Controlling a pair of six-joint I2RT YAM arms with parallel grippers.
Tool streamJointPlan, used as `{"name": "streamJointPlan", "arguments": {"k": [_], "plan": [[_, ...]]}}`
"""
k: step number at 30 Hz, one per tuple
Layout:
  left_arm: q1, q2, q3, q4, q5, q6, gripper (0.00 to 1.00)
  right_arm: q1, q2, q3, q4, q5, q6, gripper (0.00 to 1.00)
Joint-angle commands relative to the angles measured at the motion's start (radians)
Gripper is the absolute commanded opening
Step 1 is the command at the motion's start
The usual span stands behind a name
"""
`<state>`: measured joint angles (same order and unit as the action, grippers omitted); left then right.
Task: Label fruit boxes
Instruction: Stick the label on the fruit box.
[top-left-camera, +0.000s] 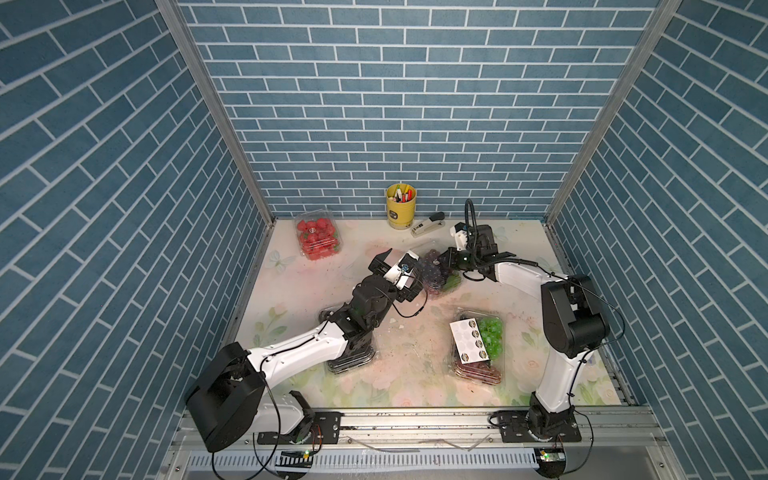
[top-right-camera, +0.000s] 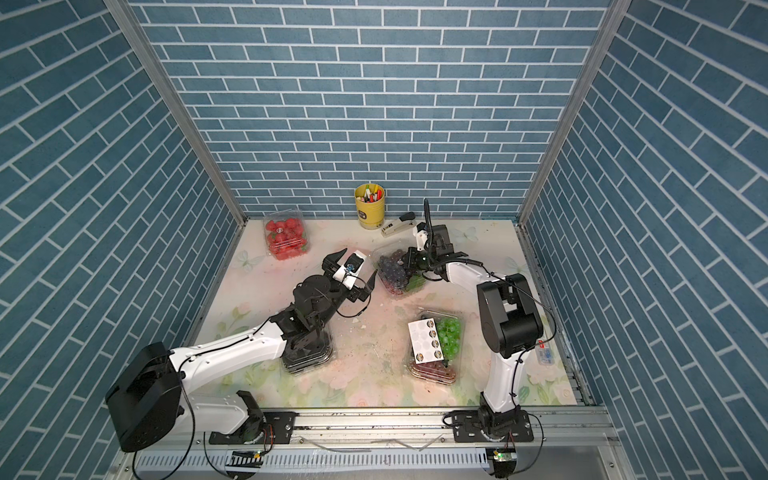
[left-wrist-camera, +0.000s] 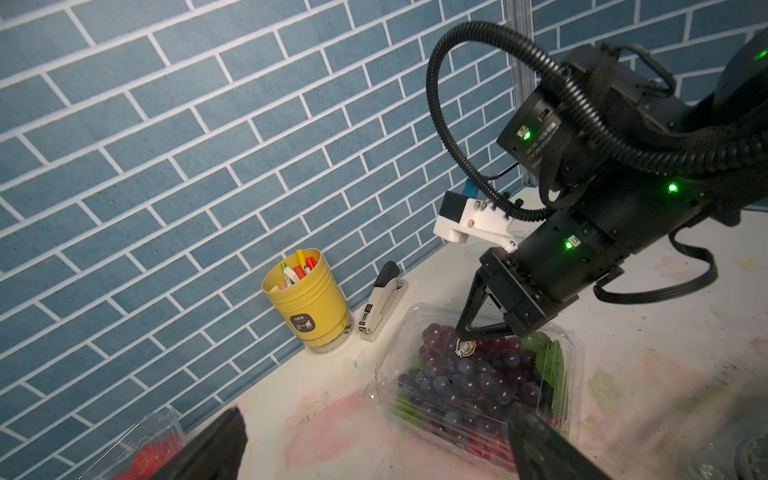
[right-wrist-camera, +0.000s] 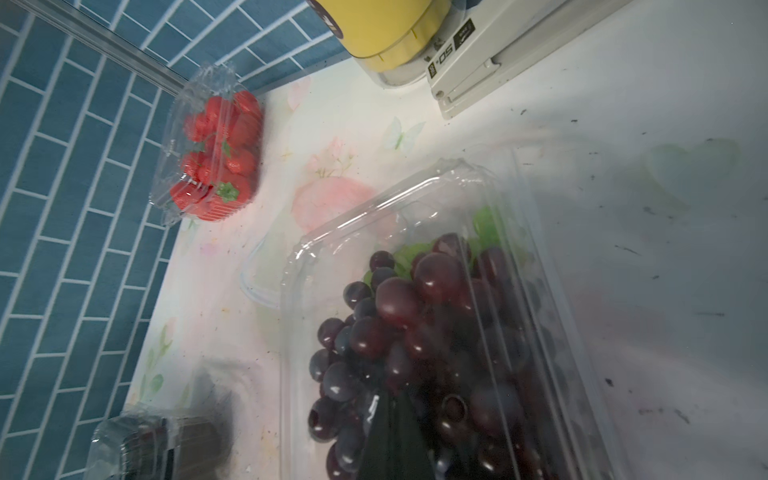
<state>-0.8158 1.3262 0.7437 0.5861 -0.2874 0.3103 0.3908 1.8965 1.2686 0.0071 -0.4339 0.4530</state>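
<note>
Four clear fruit boxes show in both top views. The strawberry box (top-left-camera: 318, 239) (top-right-camera: 286, 239) stands at the back left. The purple grape box (top-left-camera: 442, 276) (top-right-camera: 399, 272) lies mid-table. A box of black fruits (top-left-camera: 349, 361) (top-right-camera: 307, 357) sits under my left arm. The mixed grape box (top-left-camera: 490, 336) (top-right-camera: 451, 334) carries a white sticker sheet (top-left-camera: 467, 340) (top-right-camera: 424, 338). My right gripper (top-left-camera: 438, 261) (left-wrist-camera: 463, 332) (right-wrist-camera: 390, 399) is shut, holding a round sticker (left-wrist-camera: 465, 347) at the grape box lid. My left gripper (top-right-camera: 355, 272) (left-wrist-camera: 374, 453) stands wide open and empty just left of that box.
A yellow pen cup (top-left-camera: 401, 205) (left-wrist-camera: 305, 299) and a stapler (top-left-camera: 428, 224) (left-wrist-camera: 382, 301) stand against the back wall. Blue brick walls close in the floral table (top-left-camera: 399, 365) on three sides. The arm bases sit on the front rail.
</note>
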Motion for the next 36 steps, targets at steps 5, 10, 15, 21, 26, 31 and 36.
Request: {"name": "streamJointPlan", "arguments": {"k": [5, 10, 15, 21, 26, 31, 36], "plan": [[0.0, -0.037, -0.018, 0.007, 0.013, -0.035, 1.0, 0.028, 0.024, 0.021, -0.114, 0.121, -0.128, 0.0], [0.0, -0.048, -0.023, 0.01, 0.02, -0.042, 1.0, 0.034, 0.009, 0.034, -0.153, 0.145, -0.138, 0.08], [0.0, -0.058, -0.035, 0.025, 0.019, -0.045, 1.0, 0.047, -0.006, 0.061, -0.209, 0.203, -0.169, 0.27], [0.0, -0.071, -0.04, 0.022, 0.024, -0.048, 1.0, 0.049, -0.028, 0.083, -0.232, 0.228, -0.179, 0.39], [0.0, -0.071, -0.043, 0.028, 0.03, -0.056, 1.0, 0.051, 0.002, 0.107, -0.268, 0.225, -0.181, 0.35], [0.0, -0.077, -0.043, 0.035, 0.033, -0.057, 1.0, 0.052, 0.021, 0.115, -0.29, 0.248, -0.19, 0.21], [0.0, -0.087, -0.066, 0.045, 0.034, -0.059, 1.0, 0.06, 0.051, 0.142, -0.345, 0.301, -0.216, 0.14]]}}
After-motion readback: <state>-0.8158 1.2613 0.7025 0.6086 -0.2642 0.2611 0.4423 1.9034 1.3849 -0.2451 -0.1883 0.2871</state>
